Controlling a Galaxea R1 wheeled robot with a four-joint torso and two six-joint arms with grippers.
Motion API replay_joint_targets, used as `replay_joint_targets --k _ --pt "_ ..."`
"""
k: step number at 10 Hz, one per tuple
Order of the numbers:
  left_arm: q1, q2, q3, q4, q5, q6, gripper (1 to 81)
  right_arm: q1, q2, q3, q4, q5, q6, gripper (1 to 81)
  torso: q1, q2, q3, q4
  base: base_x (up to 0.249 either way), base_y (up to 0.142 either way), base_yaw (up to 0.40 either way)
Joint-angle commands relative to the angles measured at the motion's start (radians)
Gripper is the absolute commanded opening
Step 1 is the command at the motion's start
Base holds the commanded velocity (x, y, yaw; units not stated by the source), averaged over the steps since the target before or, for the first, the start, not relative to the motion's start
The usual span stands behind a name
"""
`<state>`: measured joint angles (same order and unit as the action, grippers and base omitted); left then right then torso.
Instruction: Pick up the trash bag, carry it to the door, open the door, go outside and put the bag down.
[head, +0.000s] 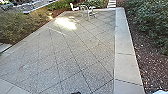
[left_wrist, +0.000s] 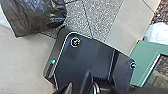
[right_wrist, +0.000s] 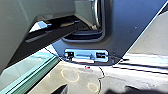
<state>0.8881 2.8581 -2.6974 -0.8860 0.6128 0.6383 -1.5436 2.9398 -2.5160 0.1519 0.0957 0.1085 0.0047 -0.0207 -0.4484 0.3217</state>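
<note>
A paved yard (head: 75, 55) stretches ahead, its pebbly grey aggregate cut by dark joints into a diagonal grid, with a bright patch of sunlight (head: 65, 23) towards the far end. Smooth, pale concrete slabs (head: 126, 63) form a straight border along the right side, next to a bed of coarse brown mulch (head: 150, 60) and leafy shrubs (head: 155, 20). Drier, feathery bushes (head: 22, 22) edge the left. At the far end stand a pale chair (head: 74, 8) and other light-coloured furniture (head: 88, 11), near a path of rectangular slabs (head: 112, 3).

The trash bag (left_wrist: 37, 16) appears in the left wrist view, near a corner of the robot's base (left_wrist: 82, 55): black, glossy plastic, creased and puckered. I cannot tell whether it hangs or rests on the ground. Near the base's other side is a flat green frame (left_wrist: 141, 55) around a pane. The right wrist view has faint rounded loops on pale ground (right_wrist: 81, 83). I cannot tell whether the left gripper (left_wrist: 77, 86) or the right gripper (right_wrist: 96, 90) is open or closed.
</note>
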Motion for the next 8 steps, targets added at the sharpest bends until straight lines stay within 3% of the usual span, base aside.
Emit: replay_joint_targets --k 1,3,4,7,8 --pt "0.090 0.020 -0.012 0.016 -0.005 0.142 81.1 -0.013 0.023 0.016 -0.009 -0.085 -0.003 81.1 0.000 0.000 0.032 0.000 0.000 0.000 0.000" --pt "0.162 0.037 -0.012 0.018 -0.027 0.202 81.1 -0.013 0.023 0.016 -0.008 -0.085 -0.003 81.1 0.000 0.000 0.062 0.000 0.000 0.000 0.000" --pt "0.197 0.046 -0.012 0.018 -0.042 0.239 81.1 -0.013 0.023 0.016 -0.008 -0.085 -0.003 81.1 0.000 0.000 0.076 -0.031 0.000 0.000 0.000" --pt "0.306 0.067 -0.016 0.018 -0.079 0.328 81.1 -0.013 0.023 0.013 -0.008 -0.084 -0.003 81.1 0.000 0.000 0.123 -0.083 0.000 0.000 0.000" --pt "0.341 0.072 -0.018 0.019 -0.102 0.356 81.1 -0.013 0.021 0.011 -0.008 -0.085 0.000 81.1 -0.001 0.000 0.140 -0.116 0.000 0.000 0.000"
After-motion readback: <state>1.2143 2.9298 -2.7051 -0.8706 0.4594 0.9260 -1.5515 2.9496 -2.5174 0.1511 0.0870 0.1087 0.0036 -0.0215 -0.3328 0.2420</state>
